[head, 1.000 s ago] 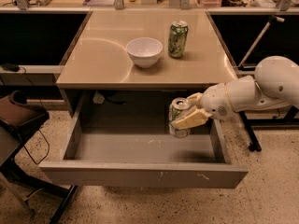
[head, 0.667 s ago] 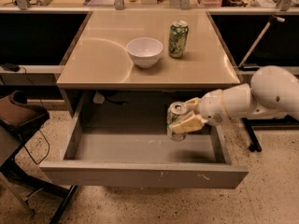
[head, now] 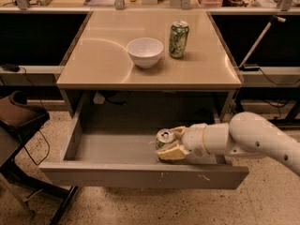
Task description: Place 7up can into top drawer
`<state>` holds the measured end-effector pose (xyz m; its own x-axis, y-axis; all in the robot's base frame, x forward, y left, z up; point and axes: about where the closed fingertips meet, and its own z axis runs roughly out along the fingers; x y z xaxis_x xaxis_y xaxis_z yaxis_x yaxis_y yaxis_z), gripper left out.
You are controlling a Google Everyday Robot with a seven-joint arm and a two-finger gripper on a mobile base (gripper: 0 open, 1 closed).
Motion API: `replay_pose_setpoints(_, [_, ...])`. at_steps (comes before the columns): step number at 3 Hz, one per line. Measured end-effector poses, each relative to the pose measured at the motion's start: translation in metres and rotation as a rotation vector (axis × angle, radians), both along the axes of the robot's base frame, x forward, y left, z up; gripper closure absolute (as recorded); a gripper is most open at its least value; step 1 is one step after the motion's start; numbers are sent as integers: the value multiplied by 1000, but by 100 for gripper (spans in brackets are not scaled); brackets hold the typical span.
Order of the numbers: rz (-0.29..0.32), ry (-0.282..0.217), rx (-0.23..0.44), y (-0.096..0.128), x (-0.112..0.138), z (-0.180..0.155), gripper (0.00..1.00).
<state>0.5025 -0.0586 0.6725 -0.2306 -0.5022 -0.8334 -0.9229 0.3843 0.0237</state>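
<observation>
Open top drawer (head: 117,175) in the lower half of the frame, beneath a tabletop (head: 98,62) carrying a white bowl (head: 145,52) and a darker green can (head: 178,39) at upper centre. The arm (head: 262,139) enters from the lower right. Its end effector (head: 168,148) sits inside the drawer, right of centre and just behind the front panel, with its pale fingers (head: 172,153) closed around the 7up can (head: 164,136). The can is tilted toward the camera with its silver top facing up.

Compared with a second ago, the end effector and can have dropped and moved slightly left, from above the drawer's right part to well down within its walls. The carry therefore appears essentially finished and the lowering nearly so. Whether the can's base already touches the drawer floor cannot be told. The remaining step is judged to be release, followed by a withdrawal that does not knock the can over.
</observation>
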Motion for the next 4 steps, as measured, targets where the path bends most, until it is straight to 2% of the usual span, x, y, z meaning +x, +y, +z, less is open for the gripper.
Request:
replay_pose_setpoints(1, [-75,-48,-6,-4,19,-2,85])
replay_pose_setpoints(4, [-76,-49,-6,-4,20,-1,15])
